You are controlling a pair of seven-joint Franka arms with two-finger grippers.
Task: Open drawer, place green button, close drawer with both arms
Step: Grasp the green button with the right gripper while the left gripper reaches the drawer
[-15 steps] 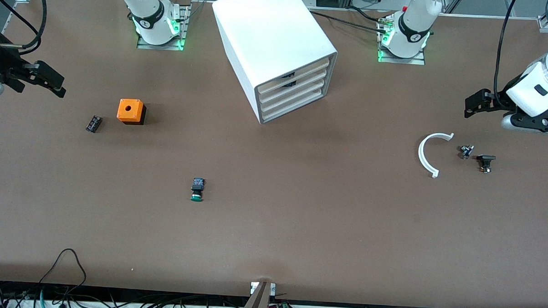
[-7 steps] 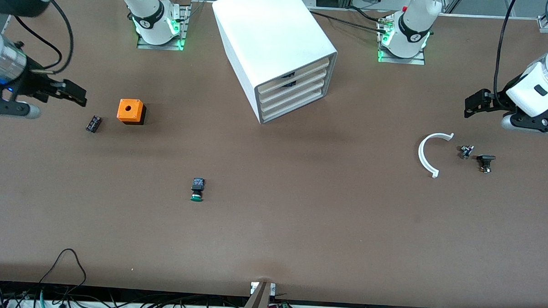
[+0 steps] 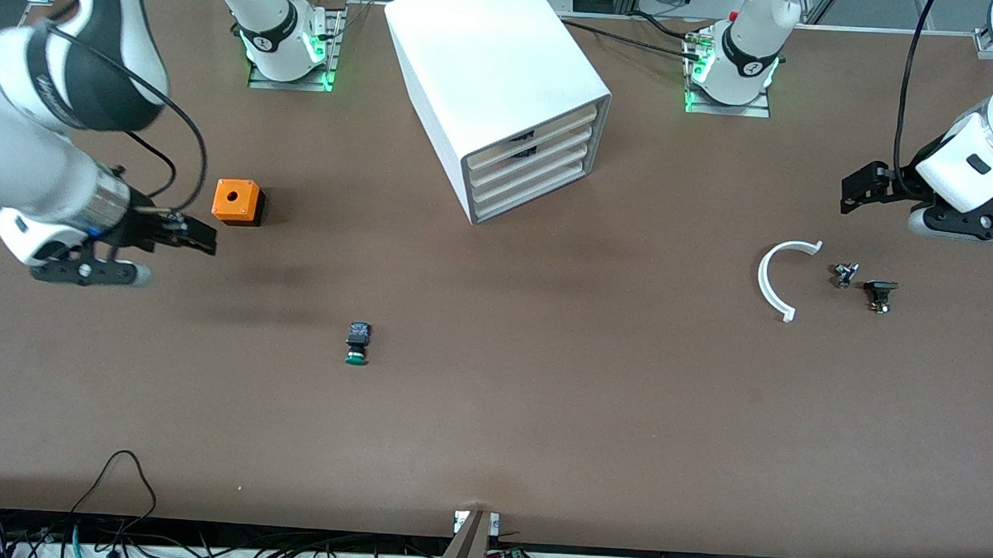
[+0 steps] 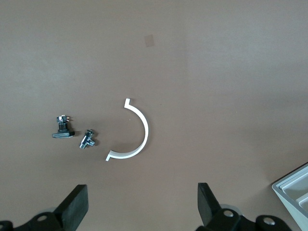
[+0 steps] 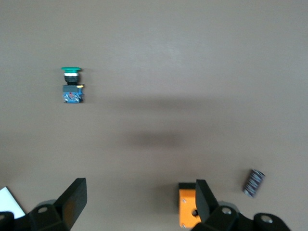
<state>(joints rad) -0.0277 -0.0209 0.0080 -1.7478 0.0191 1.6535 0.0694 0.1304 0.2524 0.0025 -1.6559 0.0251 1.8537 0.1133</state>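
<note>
the right gripper (image 3: 205, 237) hangs wide open and empty over the tabletop near the right arm's end, just beside the orange cube (image 3: 236, 201); its arm hides the small black block in the front view. the left gripper (image 3: 853, 192) waits, jaws wide, over the left arm's end. the button (image 3: 356, 343) lies mid-table, well apart from the cabinet (image 3: 487, 80), whose drawers (image 3: 527, 163) are shut. no writing is readable.
</note>
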